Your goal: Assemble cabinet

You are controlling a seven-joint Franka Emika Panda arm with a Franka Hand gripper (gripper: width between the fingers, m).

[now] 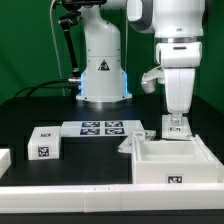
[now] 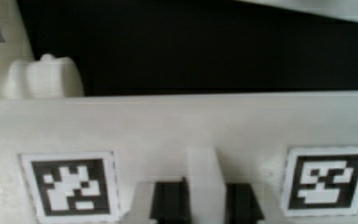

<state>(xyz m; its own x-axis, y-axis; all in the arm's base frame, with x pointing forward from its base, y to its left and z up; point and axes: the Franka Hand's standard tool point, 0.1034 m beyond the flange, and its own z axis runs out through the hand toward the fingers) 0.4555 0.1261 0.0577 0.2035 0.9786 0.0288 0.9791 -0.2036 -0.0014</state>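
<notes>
Toward the exterior view's right, box: the big white box (image 1: 152, 168) sits on the black table (image 1: 30, 108), open side up, with its inner walls showing and a tag on its near face. Nothing is fitted over the opening yet.
Jaws: my gripper (image 1: 175, 124) hangs straight down at the box's far edge. The jaws are drawn narrow and nip a thin white strip (image 2: 202, 170) between the dark pads (image 2: 165, 203). I judge the strip to be the grip ridge of a separate white piece behind the box, with a tag on each side of it, though the wrist view is too blurred to be sure.
Block: a small white tagged block (image 1: 45, 143) lies well apart on the exterior view's left, and I am not touching it.
Panel: a slim white panel (image 1: 128, 146) lies just beside the box on its left. I cannot tell whether it touches the box.
Edge piece: another white edge piece (image 1: 3, 158) shows only a corner at the exterior view's left border.
Marker board: the marker board (image 1: 100, 128) lies flat between block and box, farther back.
Rail: a long white rail (image 1: 90, 198) runs along the near side.
Done so far: little, as I judge it. The box stands ready, but no loose part looks joined to it.
Left to do: the block, panel and edge piece all look yet to be fitted, so most of the cabinet lies ahead.
</notes>
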